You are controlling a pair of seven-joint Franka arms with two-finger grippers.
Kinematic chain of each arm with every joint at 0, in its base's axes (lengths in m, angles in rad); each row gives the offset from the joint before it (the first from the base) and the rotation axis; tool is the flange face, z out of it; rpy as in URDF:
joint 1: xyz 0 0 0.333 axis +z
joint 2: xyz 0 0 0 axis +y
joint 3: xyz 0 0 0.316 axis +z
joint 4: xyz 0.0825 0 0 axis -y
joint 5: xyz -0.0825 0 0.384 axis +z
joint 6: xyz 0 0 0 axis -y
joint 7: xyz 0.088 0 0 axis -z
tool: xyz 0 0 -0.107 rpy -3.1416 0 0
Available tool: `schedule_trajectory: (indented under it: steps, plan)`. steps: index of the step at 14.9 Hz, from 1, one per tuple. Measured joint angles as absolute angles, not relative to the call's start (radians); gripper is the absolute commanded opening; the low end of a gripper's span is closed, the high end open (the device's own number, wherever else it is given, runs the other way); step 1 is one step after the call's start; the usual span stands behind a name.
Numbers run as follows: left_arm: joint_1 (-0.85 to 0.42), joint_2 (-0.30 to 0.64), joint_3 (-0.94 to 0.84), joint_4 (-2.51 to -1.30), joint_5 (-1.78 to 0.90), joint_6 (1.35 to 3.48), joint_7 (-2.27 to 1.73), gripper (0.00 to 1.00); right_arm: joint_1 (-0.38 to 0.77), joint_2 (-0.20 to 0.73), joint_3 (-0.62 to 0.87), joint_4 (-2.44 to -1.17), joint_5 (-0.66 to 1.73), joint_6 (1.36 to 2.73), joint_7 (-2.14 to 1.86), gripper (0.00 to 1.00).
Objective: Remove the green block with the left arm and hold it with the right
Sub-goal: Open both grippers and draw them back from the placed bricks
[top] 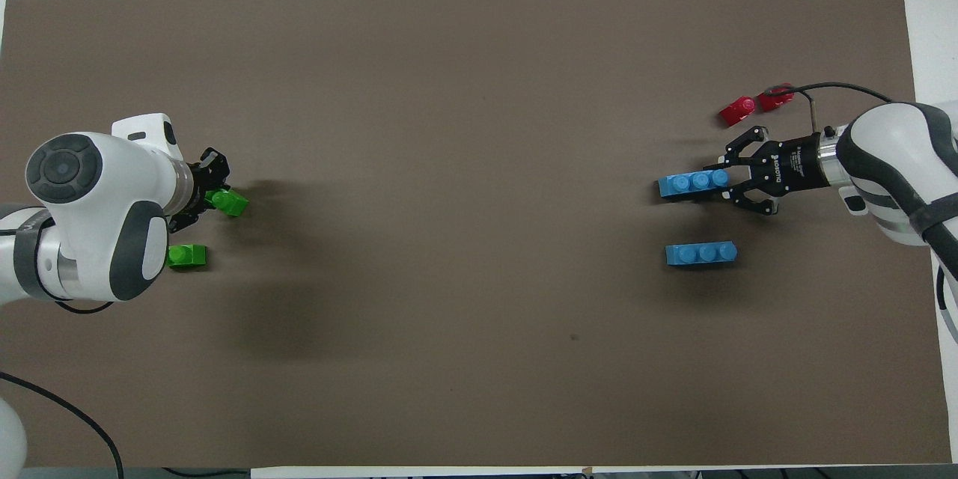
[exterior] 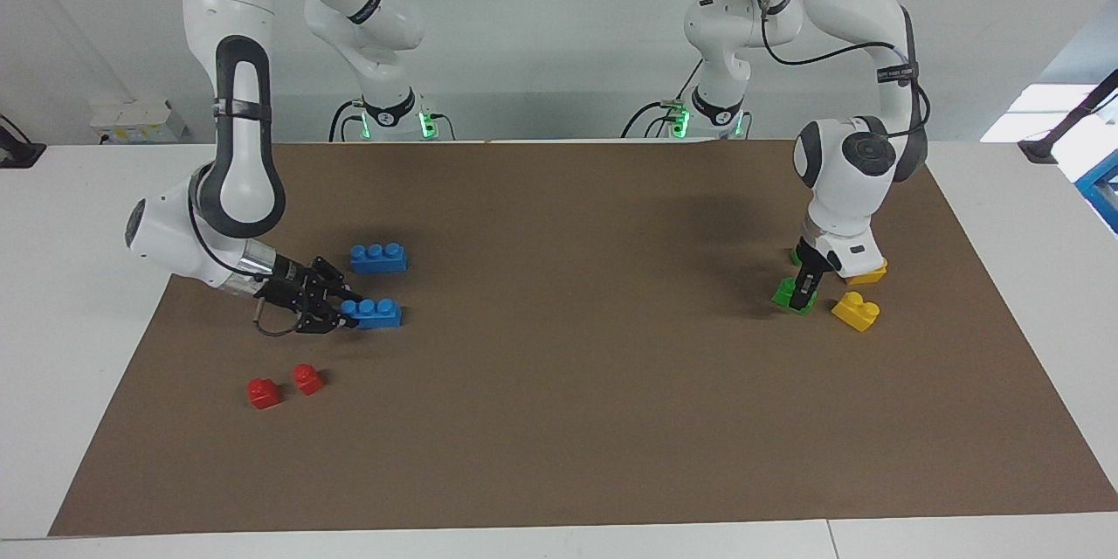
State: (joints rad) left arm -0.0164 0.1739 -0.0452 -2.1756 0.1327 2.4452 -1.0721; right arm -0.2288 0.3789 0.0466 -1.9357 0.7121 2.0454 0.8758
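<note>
A green block lies on the brown mat at the left arm's end. My left gripper points down and is opening around it, and the block sticks out from the fingers in the overhead view. A second green block lies beside it, nearer to the robots, and is mostly hidden by the gripper in the facing view. My right gripper is low at the right arm's end, opening around the end of a blue three-stud brick, which also shows in the overhead view.
A second blue brick lies nearer to the robots than the one at the right gripper. Two red bricks lie farther from the robots, beside the right gripper. Two yellow bricks lie beside the green blocks.
</note>
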Motion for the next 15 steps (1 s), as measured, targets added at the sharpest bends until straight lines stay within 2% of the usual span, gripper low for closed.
schedule_trajectory:
  steps: [3, 5, 10, 15]
  plan:
    - [-0.015, 0.172, -0.045, -2.163, 0.133, 2.443, -1.069, 1.00, -0.228, 0.352, 0.051, -1.921, 0.712, 2.025, 0.925, 1.00]
    - [-0.015, 0.169, -0.045, -2.126, 0.133, 2.405, -1.060, 1.00, -0.228, 0.308, 0.052, -1.901, 0.710, 1.980, 0.956, 1.00]
    - [-0.015, 0.148, -0.048, -1.964, 0.135, 2.192, -0.950, 1.00, -0.227, 0.150, 0.057, -1.851, 0.604, 1.864, 0.971, 1.00]
    - [-0.016, 0.121, -0.051, -1.777, 0.132, 1.913, -0.660, 1.00, -0.156, 0.019, 0.082, -1.779, 0.325, 1.796, 0.795, 1.00]
